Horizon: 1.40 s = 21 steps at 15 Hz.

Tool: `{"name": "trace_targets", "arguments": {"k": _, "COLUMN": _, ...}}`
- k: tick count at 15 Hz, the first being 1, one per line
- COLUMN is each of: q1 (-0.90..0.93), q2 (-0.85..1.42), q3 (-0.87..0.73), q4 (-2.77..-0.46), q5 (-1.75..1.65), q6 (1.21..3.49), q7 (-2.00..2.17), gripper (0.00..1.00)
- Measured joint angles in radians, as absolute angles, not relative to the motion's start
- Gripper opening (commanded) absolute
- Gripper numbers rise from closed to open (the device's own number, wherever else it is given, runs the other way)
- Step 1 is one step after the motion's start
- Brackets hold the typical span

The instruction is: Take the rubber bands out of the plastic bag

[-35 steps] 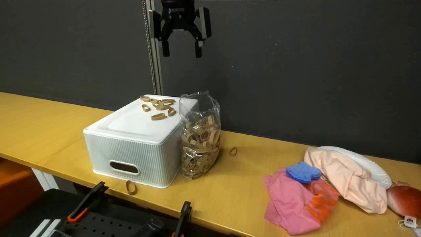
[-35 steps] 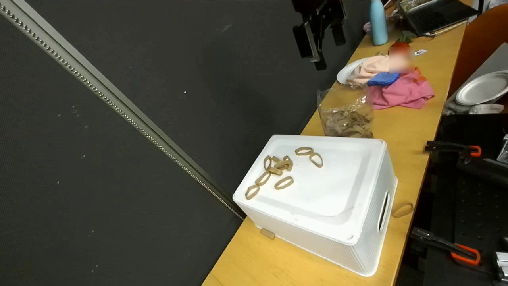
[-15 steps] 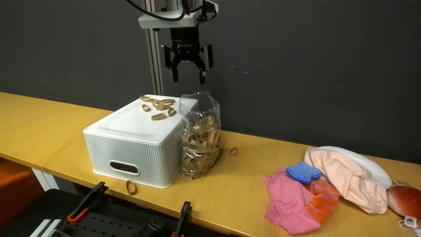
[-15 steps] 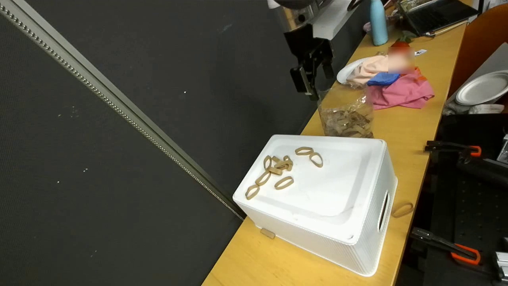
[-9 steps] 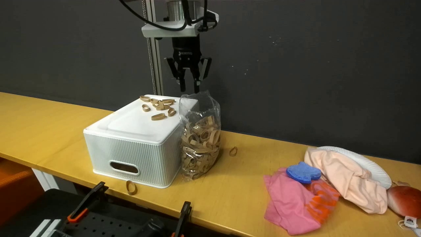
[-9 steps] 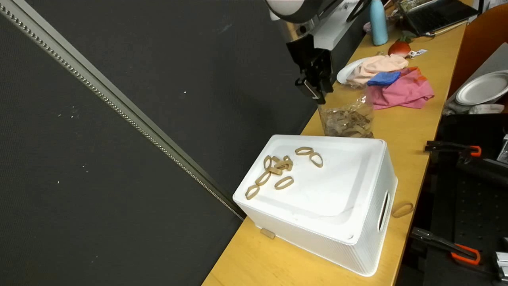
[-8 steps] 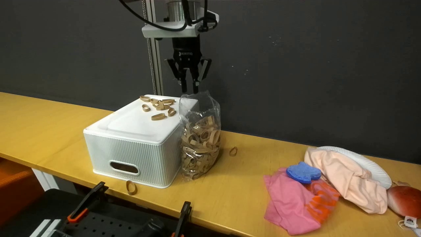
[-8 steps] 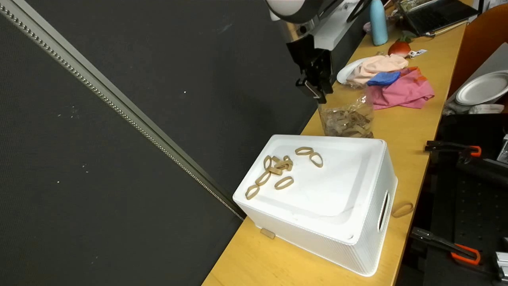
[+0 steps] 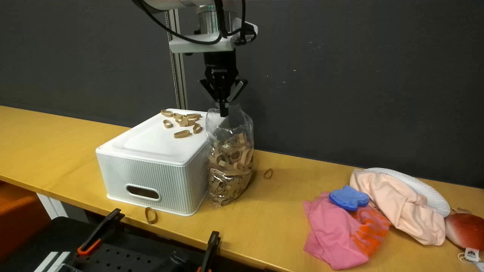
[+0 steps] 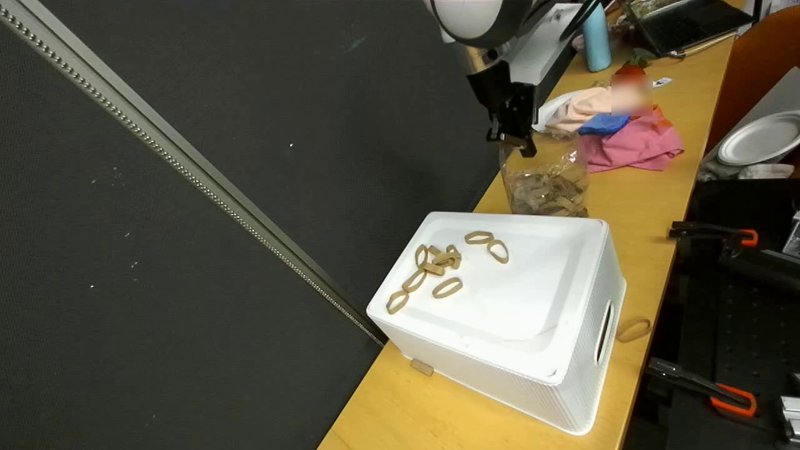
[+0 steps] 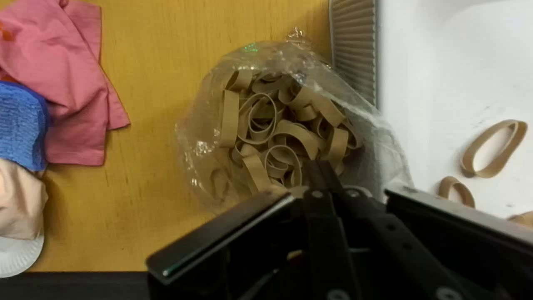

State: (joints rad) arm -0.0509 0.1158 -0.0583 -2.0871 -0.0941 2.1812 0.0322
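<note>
Likely reach-in: black two-finger gripper (image 9: 224, 113), jaws together, at top of clear plastic bag (image 9: 241, 126); next lower, spread, grab tan rubber bands (image 11: 300, 135).

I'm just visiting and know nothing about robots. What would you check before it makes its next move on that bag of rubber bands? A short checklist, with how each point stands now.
1. Bag standing upright: ok, on the table beside the white box.
2. Bag open at the top: ok, the wrist view looks down into it.
3. Rubber bands inside: ok, plenty show.
4. Gripper lined up with the opening: ok, judging by the wrist view.
5. Fingers apart, ready to grab: not ok, they are shut together, though that may suit slipping in.
6. Fingers clear of the bag: cannot tell, depth is unclear.
</note>
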Motion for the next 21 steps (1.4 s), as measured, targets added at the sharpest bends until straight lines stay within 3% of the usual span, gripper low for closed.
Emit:
{"name": "trace_targets", "arguments": {"k": 8, "q1": -0.062, "q2": 0.155, "q3": -0.086, "q4": -2.145, "q5": -0.127, "q6": 2.188, "q7": 0.046, "gripper": 0.00}}
{"name": "trace_targets", "arguments": {"k": 19, "q1": -0.068, "q2": 0.298, "q3": -0.082, "q4": -2.160, "q5": -0.128, "q6": 2.406, "q7": 0.039, "gripper": 0.00}}
{"name": "trace_targets", "arguments": {"k": 20, "q1": -0.067, "q2": 0.301, "q3": -0.080, "q4": -2.163, "q5": -0.128, "q6": 2.426, "q7": 0.037, "gripper": 0.25}}
{"name": "trace_targets", "arguments": {"k": 21, "q1": -0.066, "q2": 0.301, "q3": -0.078, "q4": -2.167, "q5": -0.128, "q6": 2.443, "q7": 0.035, "gripper": 0.28}}
